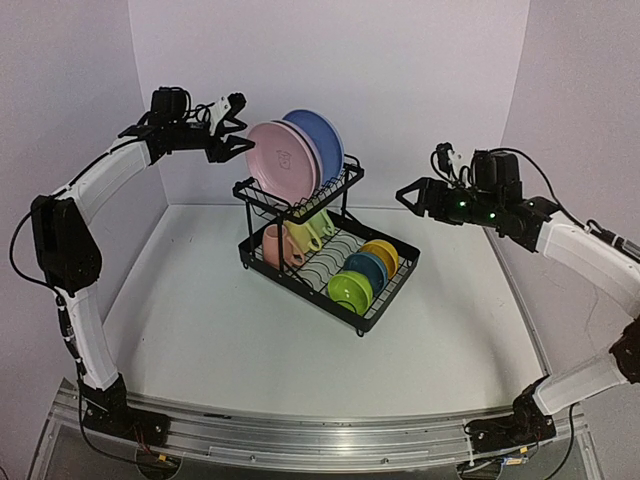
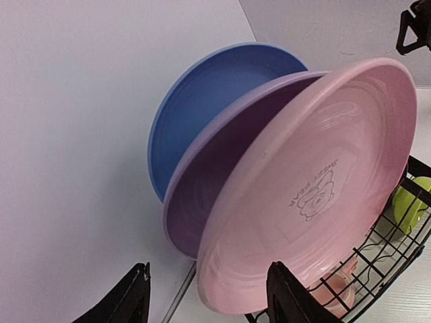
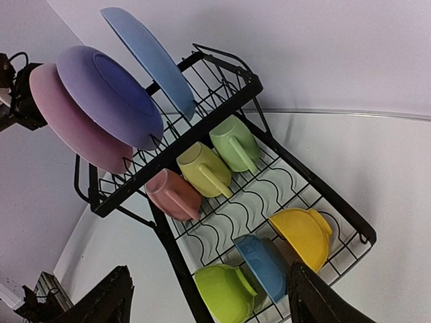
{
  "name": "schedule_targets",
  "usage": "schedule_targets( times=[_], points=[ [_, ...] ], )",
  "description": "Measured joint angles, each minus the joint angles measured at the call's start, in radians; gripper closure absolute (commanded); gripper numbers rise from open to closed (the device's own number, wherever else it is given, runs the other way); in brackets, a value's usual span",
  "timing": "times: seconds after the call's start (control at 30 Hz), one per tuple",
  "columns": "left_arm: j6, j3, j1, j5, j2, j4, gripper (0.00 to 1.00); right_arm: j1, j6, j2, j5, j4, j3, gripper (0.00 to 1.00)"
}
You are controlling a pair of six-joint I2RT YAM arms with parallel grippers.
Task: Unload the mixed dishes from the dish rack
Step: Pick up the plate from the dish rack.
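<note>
My left gripper spread, right gripper likewise, I'm hovering at the pink plate near the far edge, next straddling its rim.

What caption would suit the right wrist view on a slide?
Loaded dish rack: three plates above, three mugs and three bowls below.

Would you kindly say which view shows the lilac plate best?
Right wrist: the lilac plate shows nearly its whole face. Left wrist shows a crescent behind the pink plate; top external, barely a sliver.
</note>
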Motion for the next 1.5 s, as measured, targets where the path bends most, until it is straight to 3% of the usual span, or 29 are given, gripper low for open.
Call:
schedule_targets(
  times=[0.2, 0.6, 1.13, 1.5],
  points=[
    [0.009, 0.036, 0.002, 0.005, 0.019, 0.002, 0.58, 0.019, 0.002, 0.005, 0.005, 0.008, -0.005, 0.25],
    [0.005, 0.036, 0.000, 0.005, 0.052, 0.005, 0.64, 0.023, 0.002, 0.021, 0.026, 0.008, -0.007, 0.25],
    [-0.024, -0.031, 0.003, 0.007, 0.045, 0.079, 1.00, 0.026, -0.001, 0.026, 0.032, 0.008, -0.013, 0.25],
    [-0.088, -0.044, 0.002, -0.003, 0.027, 0.083, 1.00, 0.026, 0.003, 0.026, 0.033, 0.008, -0.013, 0.25]
  ],
)
